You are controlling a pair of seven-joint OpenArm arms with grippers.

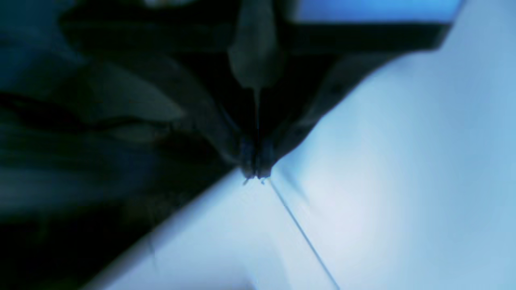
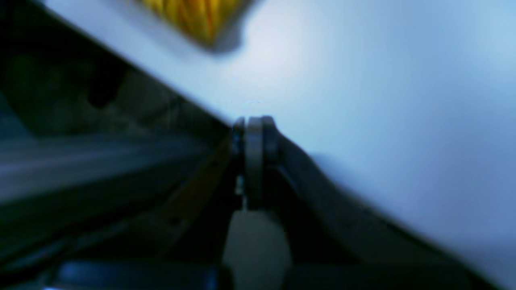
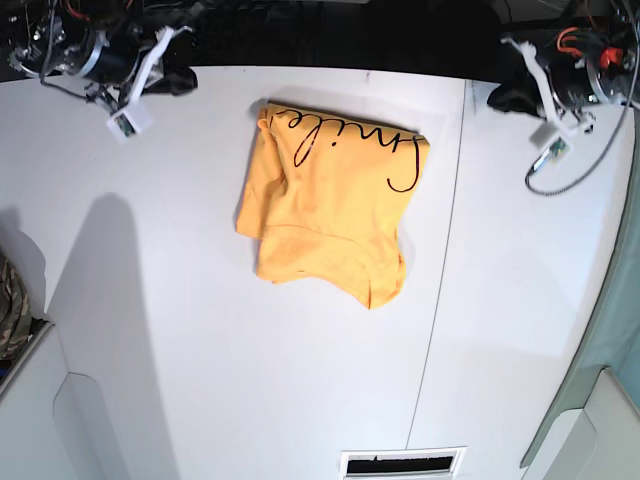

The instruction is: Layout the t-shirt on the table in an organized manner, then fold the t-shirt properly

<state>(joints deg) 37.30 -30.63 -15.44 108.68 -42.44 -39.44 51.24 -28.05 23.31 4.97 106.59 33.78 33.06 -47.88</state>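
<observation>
The orange-yellow t-shirt (image 3: 325, 205) lies bunched and partly folded over itself near the middle of the white table (image 3: 180, 330). Black cursive lettering shows along its far edge. My left gripper (image 1: 254, 174) is shut with nothing in it, tips well above the table (image 1: 383, 181) at its far edge, well to the right of the shirt in the base view. My right gripper (image 2: 252, 121) is also shut and empty over the table's (image 2: 363, 80) far edge. A blurred corner of the t-shirt (image 2: 193, 16) shows beyond it.
A thin dark seam (image 3: 440, 280) runs down the table just right of the shirt, seen too as the seam (image 1: 300, 231) under my left gripper. A camouflage cloth (image 3: 10, 300) hangs at the left edge. A vent slot (image 3: 400, 463) sits at the near edge.
</observation>
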